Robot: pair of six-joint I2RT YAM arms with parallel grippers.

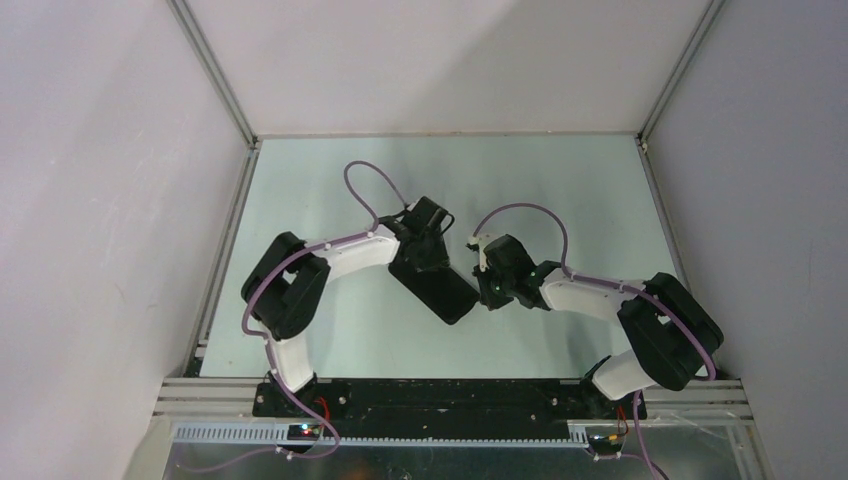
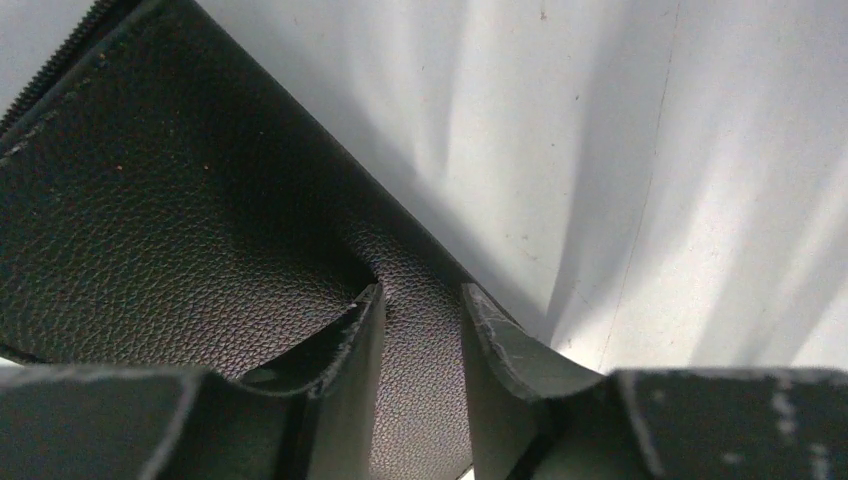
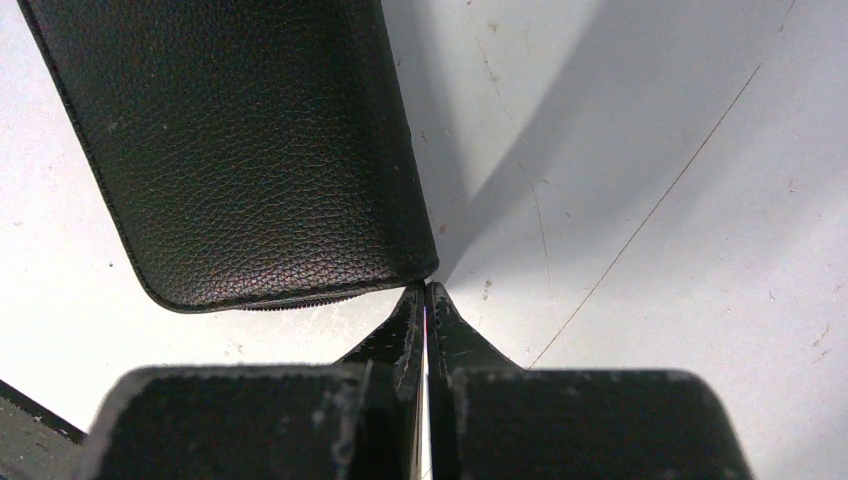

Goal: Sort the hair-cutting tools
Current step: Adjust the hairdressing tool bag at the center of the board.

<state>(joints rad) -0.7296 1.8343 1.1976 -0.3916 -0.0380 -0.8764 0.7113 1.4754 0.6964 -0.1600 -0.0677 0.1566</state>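
The hair-cutting tools are hidden from every view. A black leather zip case (image 1: 445,295) lies slanted in the middle of the table. My left gripper (image 1: 425,252) is at its far end. In the left wrist view its jaws (image 2: 420,295) straddle the case's (image 2: 150,220) long edge: leather fills the gap between them and puckers at the left fingertip (image 2: 370,305). My right gripper (image 1: 481,290) is shut and holds nothing. Its closed tips (image 3: 425,292) touch the near corner of the case (image 3: 250,150) at table level.
The pale green table (image 1: 560,190) is walled by white panels on the left, back and right, with metal rails along its edges. Purple cables loop above both wrists.
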